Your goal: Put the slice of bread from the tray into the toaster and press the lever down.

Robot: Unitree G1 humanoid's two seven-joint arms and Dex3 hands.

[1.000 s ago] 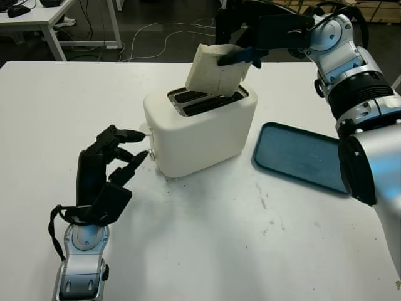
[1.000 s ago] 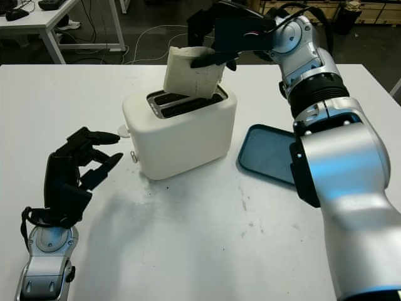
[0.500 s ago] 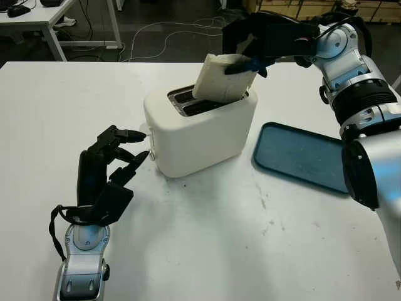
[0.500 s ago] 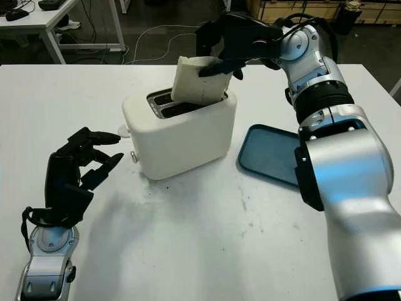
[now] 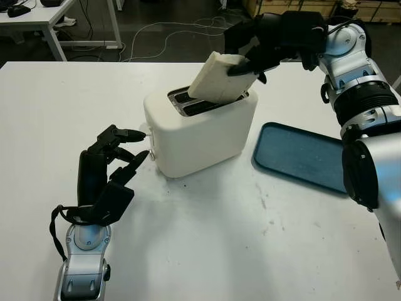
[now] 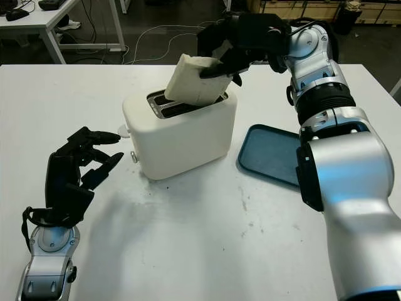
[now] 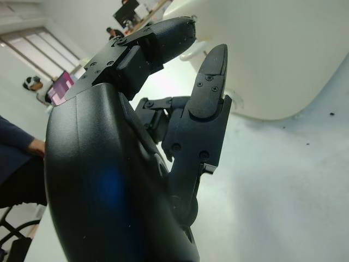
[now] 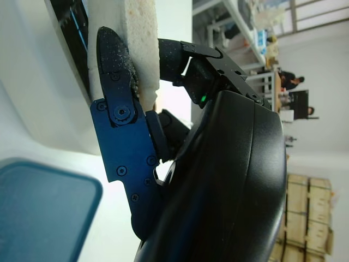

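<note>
I am holding the slice of bread (image 5: pixel 219 78) over the toaster (image 5: pixel 200 128) with the right hand (image 5: pixel 263 44) — its fingers (image 8: pixel 117 82) are clamped on the slice's upper end, pressing both faces. The slice is leaning steeply, its lower edge just entering the nearer slot, most of it above the top. I am judging it light, soft and crumbly; crumbs are clinging to a finger, so a hard squeeze would dent or tear it. Gripping near the top edge is leaving the bottom free to slide in. The left hand (image 5: pixel 103 172) is waiting open above the bench (image 5: pixel 207 238) just beside the toaster's lever side. The blue tray (image 5: pixel 301 157) is lying bare — off to the right.
</note>
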